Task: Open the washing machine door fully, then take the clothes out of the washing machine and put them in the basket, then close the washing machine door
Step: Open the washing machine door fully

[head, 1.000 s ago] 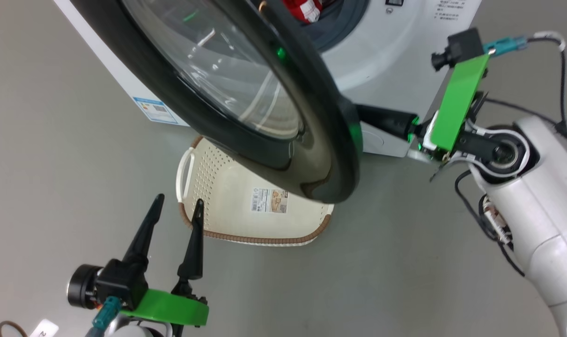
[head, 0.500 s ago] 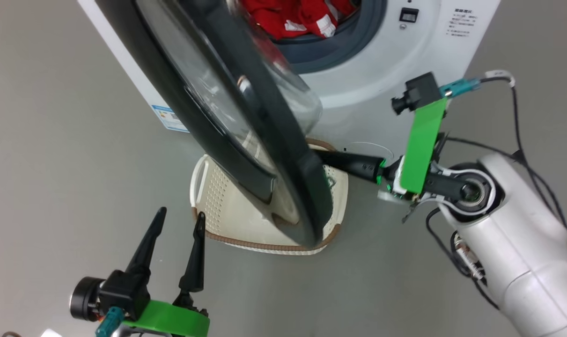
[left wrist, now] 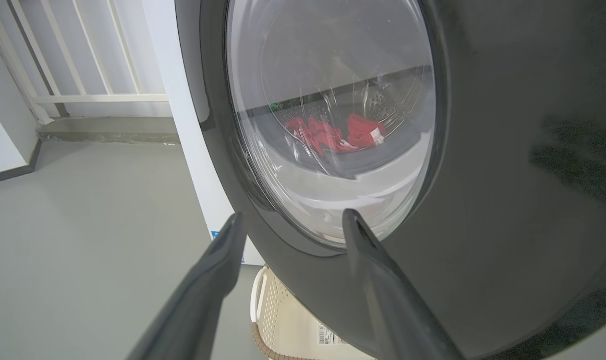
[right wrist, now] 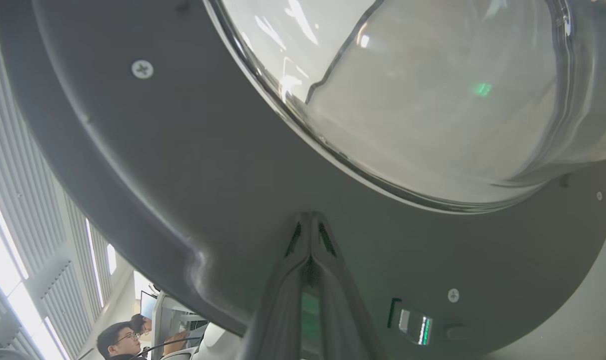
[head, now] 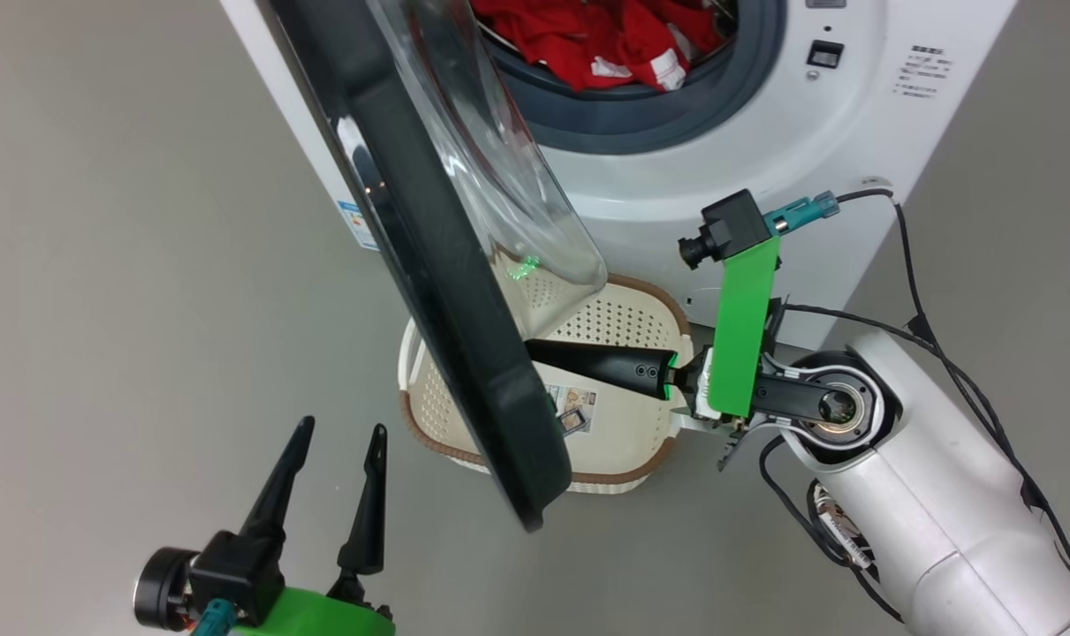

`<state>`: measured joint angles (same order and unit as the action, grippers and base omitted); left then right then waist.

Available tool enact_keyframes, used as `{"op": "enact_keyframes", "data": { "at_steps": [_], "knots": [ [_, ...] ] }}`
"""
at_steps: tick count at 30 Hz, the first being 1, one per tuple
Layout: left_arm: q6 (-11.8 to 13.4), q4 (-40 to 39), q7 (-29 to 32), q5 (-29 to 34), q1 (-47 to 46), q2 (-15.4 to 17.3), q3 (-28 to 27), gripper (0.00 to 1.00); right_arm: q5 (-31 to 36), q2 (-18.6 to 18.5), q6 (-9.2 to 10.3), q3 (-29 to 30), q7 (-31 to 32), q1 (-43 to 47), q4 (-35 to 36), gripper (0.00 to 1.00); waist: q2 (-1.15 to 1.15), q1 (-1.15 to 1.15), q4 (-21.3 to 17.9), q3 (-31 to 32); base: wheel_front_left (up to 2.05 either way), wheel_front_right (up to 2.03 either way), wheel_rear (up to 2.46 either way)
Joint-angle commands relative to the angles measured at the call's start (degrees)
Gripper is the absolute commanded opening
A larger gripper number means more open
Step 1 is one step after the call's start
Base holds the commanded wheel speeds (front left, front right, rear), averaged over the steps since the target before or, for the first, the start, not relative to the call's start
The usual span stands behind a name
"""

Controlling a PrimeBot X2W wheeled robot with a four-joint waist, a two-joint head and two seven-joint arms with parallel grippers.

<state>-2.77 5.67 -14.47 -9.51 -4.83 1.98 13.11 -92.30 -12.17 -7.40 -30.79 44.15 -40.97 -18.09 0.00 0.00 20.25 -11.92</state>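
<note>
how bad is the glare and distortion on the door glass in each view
Head view: sharp, with one small green glint on the glass of the door. Left wrist view: the wide lens bows the door rim, and the clothes look warped through the glass. Right wrist view: white streaks and a green spot reflect on the glass.

The right end effector [head: 539, 352] meets the inner side of the washing machine door [head: 433, 265], above the basket [head: 612, 481].
</note>
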Motion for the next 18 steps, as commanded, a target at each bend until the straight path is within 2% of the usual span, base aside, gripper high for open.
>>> {"op": "enact_keyframes", "data": {
  "at_steps": [1,18],
  "knots": [
    [0.4,-1.2,-0.5,-0.2,-0.4,0.9,-2.1,1.00,0.6,2.0,-0.09,-0.8,0.4,0.8,2.1,0.00,0.00,0.00,0.6,0.1,0.00,0.00,0.00],
    [1.5,-0.9,-0.5,-0.8,-0.4,0.9,-2.8,1.00,1.6,5.7,-0.09,-2.7,2.0,1.9,2.0,0.00,0.00,0.00,5.0,0.2,0.00,0.00,0.00]
  ]
}}
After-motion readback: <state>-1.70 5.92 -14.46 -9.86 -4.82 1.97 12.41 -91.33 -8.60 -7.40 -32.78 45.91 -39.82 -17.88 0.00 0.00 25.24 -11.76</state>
